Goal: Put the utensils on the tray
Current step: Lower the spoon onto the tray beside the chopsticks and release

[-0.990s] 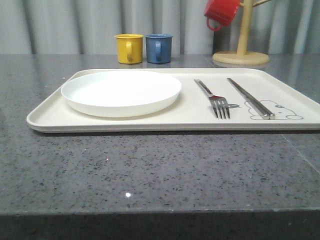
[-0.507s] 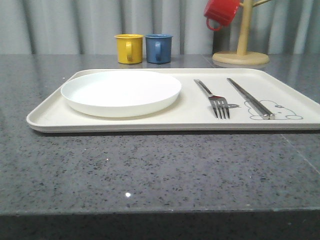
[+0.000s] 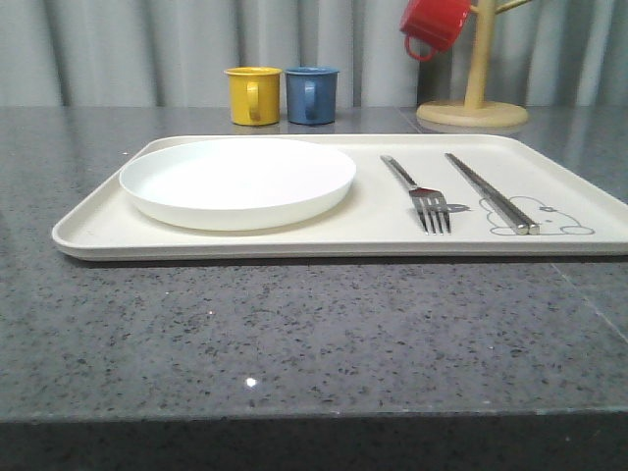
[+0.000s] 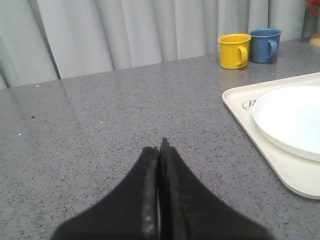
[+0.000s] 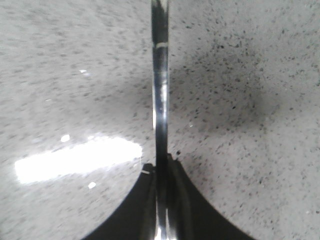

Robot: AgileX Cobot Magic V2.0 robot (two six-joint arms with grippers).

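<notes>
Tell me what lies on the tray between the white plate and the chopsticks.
The fork lies there, tines toward the camera, on the tray between the white plate and the chopsticks; the front view shows it.

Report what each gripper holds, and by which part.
Right gripper clamps a slim metal utensil by its handle; its type is unclear. Left gripper is shut, holding nothing.

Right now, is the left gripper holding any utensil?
No. In the left wrist view the left gripper has its black fingers pressed together with nothing between them, above bare grey tabletop beside the tray.
</notes>
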